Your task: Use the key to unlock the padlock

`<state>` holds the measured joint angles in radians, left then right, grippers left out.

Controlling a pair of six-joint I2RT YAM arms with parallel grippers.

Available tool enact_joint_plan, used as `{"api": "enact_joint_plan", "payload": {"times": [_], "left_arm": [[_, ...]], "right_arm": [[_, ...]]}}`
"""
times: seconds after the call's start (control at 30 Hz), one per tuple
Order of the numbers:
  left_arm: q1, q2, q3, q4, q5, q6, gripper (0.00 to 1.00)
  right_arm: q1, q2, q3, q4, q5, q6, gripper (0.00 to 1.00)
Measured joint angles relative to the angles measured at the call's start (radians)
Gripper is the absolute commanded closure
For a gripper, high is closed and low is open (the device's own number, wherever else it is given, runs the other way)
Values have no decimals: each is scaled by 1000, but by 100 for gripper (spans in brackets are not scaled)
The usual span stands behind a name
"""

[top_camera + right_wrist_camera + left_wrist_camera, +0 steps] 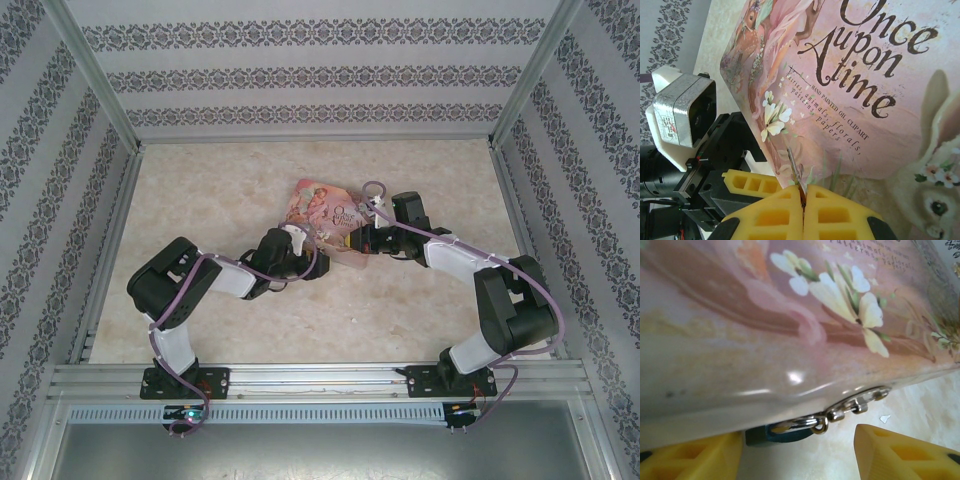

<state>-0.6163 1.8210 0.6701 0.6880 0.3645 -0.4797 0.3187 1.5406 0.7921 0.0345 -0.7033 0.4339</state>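
Padlock [775, 436] sits between left jaws, teal body just under edge of pink tin [790, 315], shackle through ring of tin's hasp [855, 405]. We see left jaws spread, padlock nearer one yellow finger [690, 460]; contact we cannot tell. Right jaws pressed together, pinching key [792, 162], with thin blade poking ahead of tips toward tin face. Surface [920, 410] lies beyond padlock.
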Motion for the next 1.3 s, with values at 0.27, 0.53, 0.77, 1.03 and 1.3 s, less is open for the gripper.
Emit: {"api": "enact_joint_plan", "payload": {"times": [0.27,0.53,0.77,1.03,1.3], "left_arm": [[-16,2,28,-45,-45,1,43],[-29,6,57,-86,-82,2,49],[-34,18,79,-106,-113,4,56],[-45,31,96,-110,-140,3,63],[-50,32,107,-114,-148,1,71]], "right_arm": [[0,0,0,4,5,0,100],[0,0,0,7,8,0,100],[0,0,0,8,11,0,100],[0,0,0,8,13,0,100],[0,-4,0,6,17,0,100]]}}
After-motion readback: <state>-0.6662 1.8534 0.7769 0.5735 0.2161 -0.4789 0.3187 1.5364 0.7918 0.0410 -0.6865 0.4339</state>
